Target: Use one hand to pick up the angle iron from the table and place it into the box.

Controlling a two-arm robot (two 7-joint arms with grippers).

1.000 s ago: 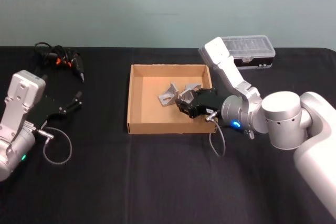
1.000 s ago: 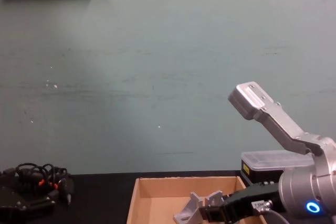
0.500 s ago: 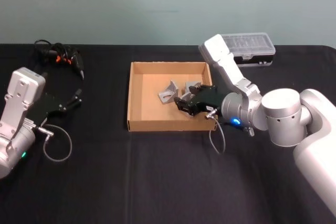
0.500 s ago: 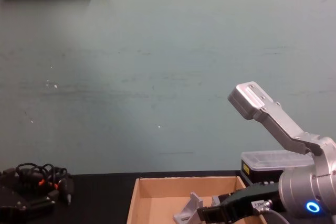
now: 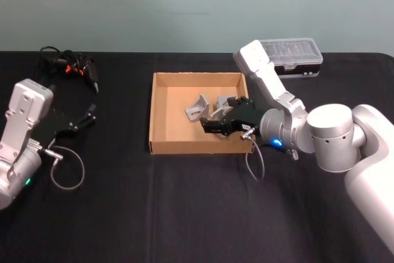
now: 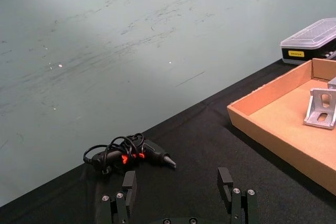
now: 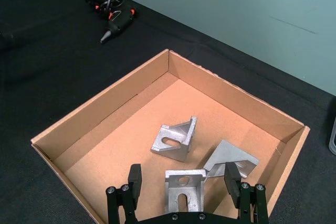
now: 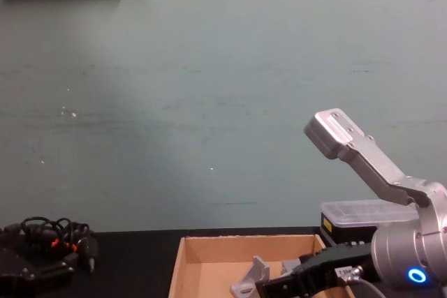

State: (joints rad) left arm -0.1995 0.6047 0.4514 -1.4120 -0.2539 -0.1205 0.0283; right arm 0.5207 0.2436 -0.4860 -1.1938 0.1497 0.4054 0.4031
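Angle iron (image 7: 185, 191) now lies loose in the box (image 7: 106, 110) between the right gripper's (image 7: 187, 181) wide-spread fingers, apparently just released, so placement looks done.

The right gripper (image 5: 217, 122) was held low with its fingers (image 7: 135, 177) spread apart, the forearm bent back at the elbow. The left gripper (image 5: 91, 115) was parked at the left, fingers (image 6: 224, 177) parted.

The head camera is looking down on the table (image 5: 184, 214) from above; the chest camera is looking low across it toward the wall. Each wrist camera is looking past its own fingers, the right one closest. All four are sharing the box (image 5: 161, 115).
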